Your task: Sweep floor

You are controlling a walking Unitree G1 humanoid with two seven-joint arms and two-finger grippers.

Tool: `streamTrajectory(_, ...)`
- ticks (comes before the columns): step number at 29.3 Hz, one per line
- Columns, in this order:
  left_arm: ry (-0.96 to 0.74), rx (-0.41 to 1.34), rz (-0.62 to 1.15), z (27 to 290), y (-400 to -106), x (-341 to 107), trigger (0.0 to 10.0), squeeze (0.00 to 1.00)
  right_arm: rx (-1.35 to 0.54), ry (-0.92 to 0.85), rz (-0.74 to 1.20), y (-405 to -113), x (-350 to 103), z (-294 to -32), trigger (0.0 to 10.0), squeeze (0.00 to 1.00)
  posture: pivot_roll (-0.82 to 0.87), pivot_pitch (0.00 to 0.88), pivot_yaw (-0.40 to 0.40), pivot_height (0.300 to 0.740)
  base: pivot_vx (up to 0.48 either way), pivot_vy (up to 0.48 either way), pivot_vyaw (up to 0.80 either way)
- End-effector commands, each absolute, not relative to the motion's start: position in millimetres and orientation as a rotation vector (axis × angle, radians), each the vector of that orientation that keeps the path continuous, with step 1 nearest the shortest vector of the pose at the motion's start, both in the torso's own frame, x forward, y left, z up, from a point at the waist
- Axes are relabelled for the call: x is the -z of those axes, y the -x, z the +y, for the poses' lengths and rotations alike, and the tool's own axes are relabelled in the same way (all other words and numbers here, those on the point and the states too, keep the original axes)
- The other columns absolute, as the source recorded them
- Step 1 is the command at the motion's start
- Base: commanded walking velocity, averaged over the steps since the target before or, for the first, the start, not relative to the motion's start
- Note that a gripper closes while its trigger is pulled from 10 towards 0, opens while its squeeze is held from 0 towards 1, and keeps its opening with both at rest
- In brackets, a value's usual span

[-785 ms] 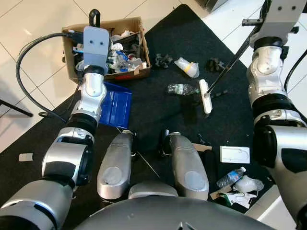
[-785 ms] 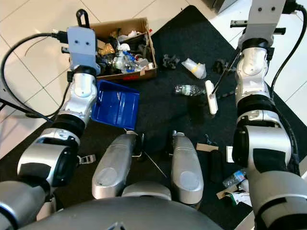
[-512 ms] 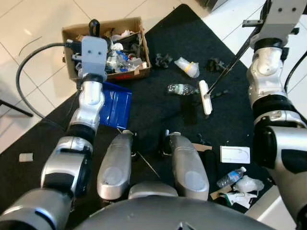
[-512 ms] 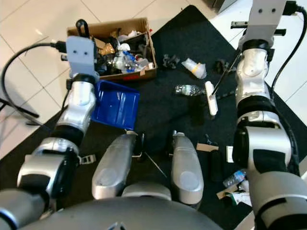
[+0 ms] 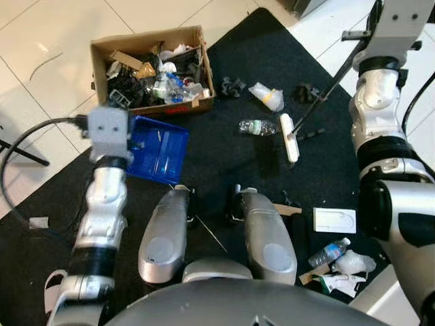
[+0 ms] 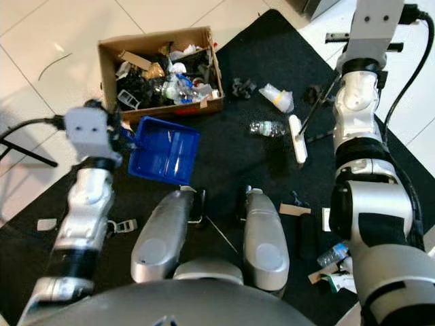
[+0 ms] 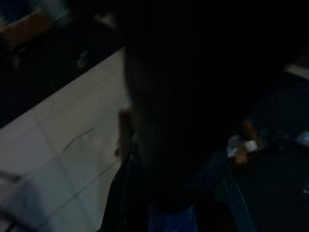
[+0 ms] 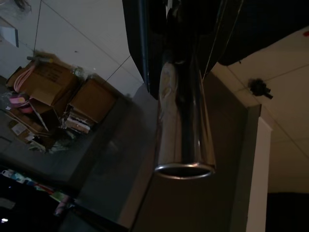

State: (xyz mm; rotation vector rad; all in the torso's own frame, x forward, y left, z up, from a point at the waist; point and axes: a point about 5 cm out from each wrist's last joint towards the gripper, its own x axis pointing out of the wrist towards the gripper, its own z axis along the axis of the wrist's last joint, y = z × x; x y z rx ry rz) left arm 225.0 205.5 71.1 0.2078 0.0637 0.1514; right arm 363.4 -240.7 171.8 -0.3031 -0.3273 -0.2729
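Standing on a big black floor mat (image 5: pixel 224 163), the silver robot has both arms out in front of it. Its left gripper (image 6: pixel 129 141) sits at the left side of a bright blue plastic dustpan (image 5: pixel 158 148), which rests on the mat just in front of a brown cardboard box full of rubbish (image 5: pixel 153 69). Those fingers are holding the dustpan by its handle. The right gripper (image 8: pixel 183 43) is closed around a shiny metal broom handle (image 8: pixel 184 125), holding it up high. That long thin handle slants down to a white broom head (image 5: pixel 290 136) that lies on the mat, right beside a clear plastic bottle lying on its side (image 5: pixel 257 126). A crumpled clear bag with something yellow in it (image 5: pixel 266 96) and two small black scraps (image 5: pixel 232 85) sit a bit farther away, near the box. Down by the robot's right side there is a flat white card (image 5: pixel 334 219), another small plastic bottle (image 5: pixel 328 251) and some crumpled white wrappers (image 5: pixel 346 268).
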Motion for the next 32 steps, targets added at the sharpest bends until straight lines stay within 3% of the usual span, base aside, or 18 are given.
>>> streamTrajectory(1, -0.212, -0.180, 0.147, 215.1, -214.6, -67.2, 10.0, 0.00, 0.276, 0.302, -0.334, -364.0, -174.4, -243.3, 10.0, 0.00, 0.23, 0.201, -0.008, 0.740, 0.000, 0.000, 0.00)
streamTrajectory(4, -0.173, -0.331, 0.313, 235.2, -197.4, -70.1, 10.0, 0.00, 0.267, 0.307, -0.332, -367.1, -179.0, -243.1, 10.0, 0.00, 0.25, 0.192, -0.020, 0.740, 0.000, 0.000, 0.00)
streamTrajectory(12, -0.177, -0.371, 0.337, 246.0, -196.2, -85.4, 10.0, 0.00, 0.260, 0.304, -0.334, -369.9, -182.1, -240.8, 10.0, 0.00, 0.26, 0.181, -0.028, 0.740, 0.000, 0.000, 0.00)
streamTrajectory(32, -0.199, -0.320, -0.007, 252.8, -258.8, -155.7, 10.0, 0.00, 0.272, 0.298, -0.340, -368.8, -182.9, -245.2, 10.0, 0.00, 0.23, 0.151, -0.031, 0.740, 0.000, 0.000, 0.00)
